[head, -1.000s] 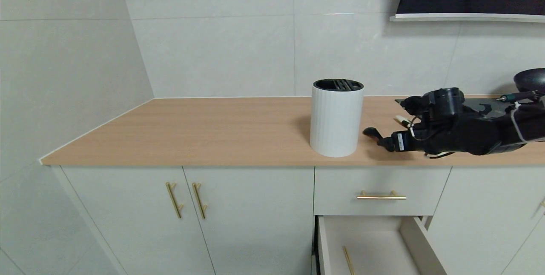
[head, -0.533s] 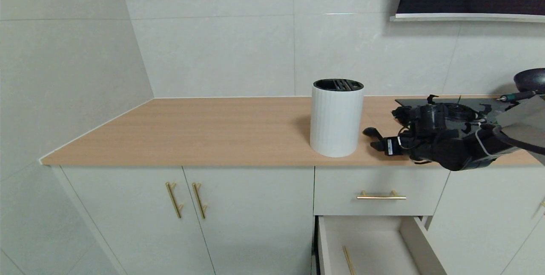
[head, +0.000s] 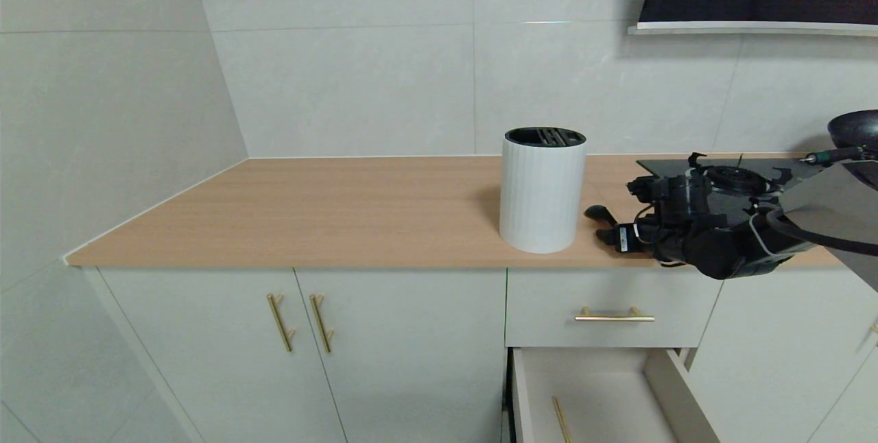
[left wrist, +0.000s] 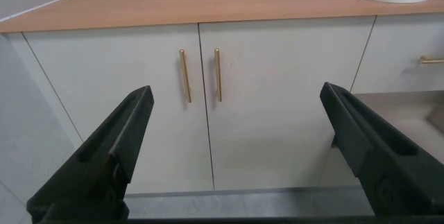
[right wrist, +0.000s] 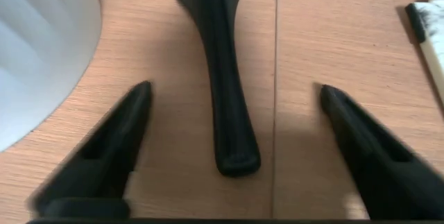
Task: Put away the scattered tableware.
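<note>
- The black utensil [right wrist: 220, 78] lies flat on the wooden worktop [head: 343, 210], just beside the white ribbed holder [head: 542, 189], on the side nearer the hob [head: 727, 175].
- The right gripper [head: 607, 232] sits low over the worktop at its front edge, pointing at the holder.
- In the right wrist view the right gripper [right wrist: 234, 91] is spread wide, with the utensil lengthways in the gap between its two fingers [right wrist: 104, 154].
- Bare wood shows on both sides of the utensil, so neither finger touches it and nothing is grasped.
- The utensil's narrow rounded end lies nearest the wrist camera, and its broader end points away, past the fingertips.
- The holder's white wall [right wrist: 35, 44] stands close outside one finger.
- A white-handled item [right wrist: 424, 37] lies on the worktop outside the other finger, apart from the black utensil.
- The left gripper [left wrist: 236, 96] hangs above worktop height, its fingers [left wrist: 104, 161] wide apart and holding nothing. It faces the cupboard doors [left wrist: 201, 106] with their gold handles.
- Below the right gripper, a drawer [head: 597, 395] stands pulled open under the shut top drawer [head: 614, 306].
- A dark pan [head: 854, 129] sits at the far right of the hob.
</note>
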You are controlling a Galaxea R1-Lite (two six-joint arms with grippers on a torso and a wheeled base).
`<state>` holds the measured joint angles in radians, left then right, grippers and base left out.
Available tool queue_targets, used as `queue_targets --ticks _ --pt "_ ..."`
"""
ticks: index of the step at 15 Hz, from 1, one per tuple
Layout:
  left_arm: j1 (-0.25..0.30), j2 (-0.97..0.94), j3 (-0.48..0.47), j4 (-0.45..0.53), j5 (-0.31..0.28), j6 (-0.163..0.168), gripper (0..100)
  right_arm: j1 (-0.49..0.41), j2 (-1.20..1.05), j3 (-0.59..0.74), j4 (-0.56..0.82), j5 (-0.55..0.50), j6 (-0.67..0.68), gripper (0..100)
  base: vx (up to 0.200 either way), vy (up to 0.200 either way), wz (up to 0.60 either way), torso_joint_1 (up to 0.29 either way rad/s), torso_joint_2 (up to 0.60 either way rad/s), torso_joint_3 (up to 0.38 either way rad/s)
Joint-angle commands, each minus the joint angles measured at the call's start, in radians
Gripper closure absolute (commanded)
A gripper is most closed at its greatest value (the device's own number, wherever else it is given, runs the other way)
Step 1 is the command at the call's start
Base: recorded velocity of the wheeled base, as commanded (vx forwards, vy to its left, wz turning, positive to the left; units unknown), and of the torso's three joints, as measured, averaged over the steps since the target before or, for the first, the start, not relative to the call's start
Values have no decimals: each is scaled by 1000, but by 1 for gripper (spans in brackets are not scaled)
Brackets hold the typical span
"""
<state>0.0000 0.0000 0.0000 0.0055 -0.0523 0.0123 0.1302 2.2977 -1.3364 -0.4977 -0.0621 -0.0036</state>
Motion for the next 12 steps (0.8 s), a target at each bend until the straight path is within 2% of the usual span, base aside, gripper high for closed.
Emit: queue_targets --ticks 1,6,9,12 --pt "0 0 0 -1 0 0 0 0 0 3 2 -1 -1 100 0 0 0 0 0 0" --pt "0 0 0 -1 0 0 0 3 -6 5 11 -4 -1 100 0 0 0 0 0 0" --pt "0 0 0 1 0 0 0 17 -40 13 70 -19 1 100 0 0 0 0 0 0" --pt "0 0 0 1 0 0 0 23 -112 42 77 -21 56 100 0 0 0 0 0 0"
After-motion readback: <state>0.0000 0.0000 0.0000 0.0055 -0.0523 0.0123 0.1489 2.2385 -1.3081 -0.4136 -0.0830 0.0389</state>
